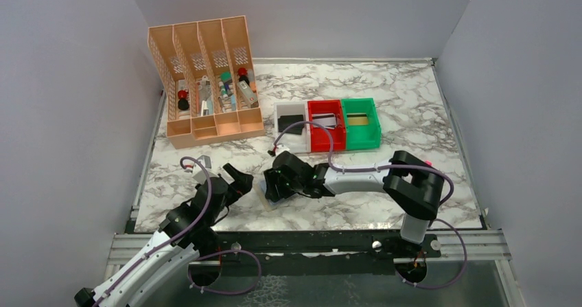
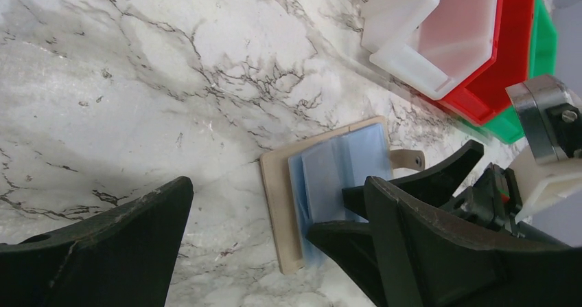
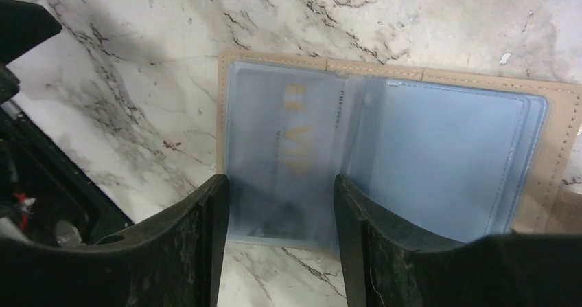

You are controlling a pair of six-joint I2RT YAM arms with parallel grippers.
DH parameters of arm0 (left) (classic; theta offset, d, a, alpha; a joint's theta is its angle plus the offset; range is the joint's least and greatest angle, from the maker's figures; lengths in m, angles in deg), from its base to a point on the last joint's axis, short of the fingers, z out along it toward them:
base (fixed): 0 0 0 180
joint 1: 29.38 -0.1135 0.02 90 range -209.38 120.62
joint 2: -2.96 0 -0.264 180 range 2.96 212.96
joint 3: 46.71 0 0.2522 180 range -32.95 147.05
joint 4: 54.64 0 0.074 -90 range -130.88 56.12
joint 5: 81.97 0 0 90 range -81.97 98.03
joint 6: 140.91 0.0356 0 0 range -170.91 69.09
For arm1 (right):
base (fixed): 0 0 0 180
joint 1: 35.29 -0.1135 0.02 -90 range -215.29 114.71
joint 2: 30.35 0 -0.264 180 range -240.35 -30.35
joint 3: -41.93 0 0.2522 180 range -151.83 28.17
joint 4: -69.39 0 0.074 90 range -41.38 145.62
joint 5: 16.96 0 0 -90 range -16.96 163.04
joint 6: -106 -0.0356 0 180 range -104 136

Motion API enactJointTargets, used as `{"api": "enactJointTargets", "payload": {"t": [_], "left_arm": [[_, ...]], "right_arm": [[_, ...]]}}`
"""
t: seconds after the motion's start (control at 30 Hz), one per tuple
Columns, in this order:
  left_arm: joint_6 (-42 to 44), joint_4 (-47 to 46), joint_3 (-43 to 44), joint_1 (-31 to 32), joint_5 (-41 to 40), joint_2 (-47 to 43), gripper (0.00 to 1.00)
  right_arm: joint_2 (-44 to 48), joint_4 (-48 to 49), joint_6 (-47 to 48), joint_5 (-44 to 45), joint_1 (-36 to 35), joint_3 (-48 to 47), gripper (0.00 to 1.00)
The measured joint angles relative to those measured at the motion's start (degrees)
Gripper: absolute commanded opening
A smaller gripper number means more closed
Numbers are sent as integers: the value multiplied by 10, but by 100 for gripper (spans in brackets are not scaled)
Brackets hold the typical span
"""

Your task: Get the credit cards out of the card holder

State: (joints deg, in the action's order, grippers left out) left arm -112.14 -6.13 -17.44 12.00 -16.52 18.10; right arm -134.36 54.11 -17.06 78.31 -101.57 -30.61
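Your marbled surface (image 1: 412,115) carries the tan card holder (image 3: 446,156), lying open low and centre in the top view, blue lining up. Your right pincer (image 3: 280,183) stands partly open astride the holder's left-hand pocket, where a card (image 3: 288,142) shows through. Your left pincer (image 2: 278,183) hangs wide and empty, just left of the holder.

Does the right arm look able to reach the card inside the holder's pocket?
Likely yes: the right end effector is open over the card holder, straddling the card; only the clear pocket covers it.

Marble table (image 1: 412,115) bears orange organiser (image 1: 206,134); white bin (image 1: 277,121), red bin (image 1: 326,143), green bin (image 1: 362,141); card holder (image 2: 276,204).
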Motion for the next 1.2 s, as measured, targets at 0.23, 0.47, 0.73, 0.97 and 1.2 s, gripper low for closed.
{"api": "enactJointTargets", "payload": {"t": [0.23,0.47,0.73,0.97,1.2], "left_arm": [[26,-55,-1,0,33,24,99],[56,-150,-10,0,94,114,99],[53,-273,-42,0,152,180,92],[21,-375,-70,0,179,197,86],[-1,-448,-87,0,198,238,81]], "right_arm": [[12,53,-28,-103,49,37,45],[17,120,-58,-196,93,78,45],[21,166,-78,-260,124,105,45],[31,171,-79,-268,132,117,45],[46,177,-80,-270,141,136,45]]}}
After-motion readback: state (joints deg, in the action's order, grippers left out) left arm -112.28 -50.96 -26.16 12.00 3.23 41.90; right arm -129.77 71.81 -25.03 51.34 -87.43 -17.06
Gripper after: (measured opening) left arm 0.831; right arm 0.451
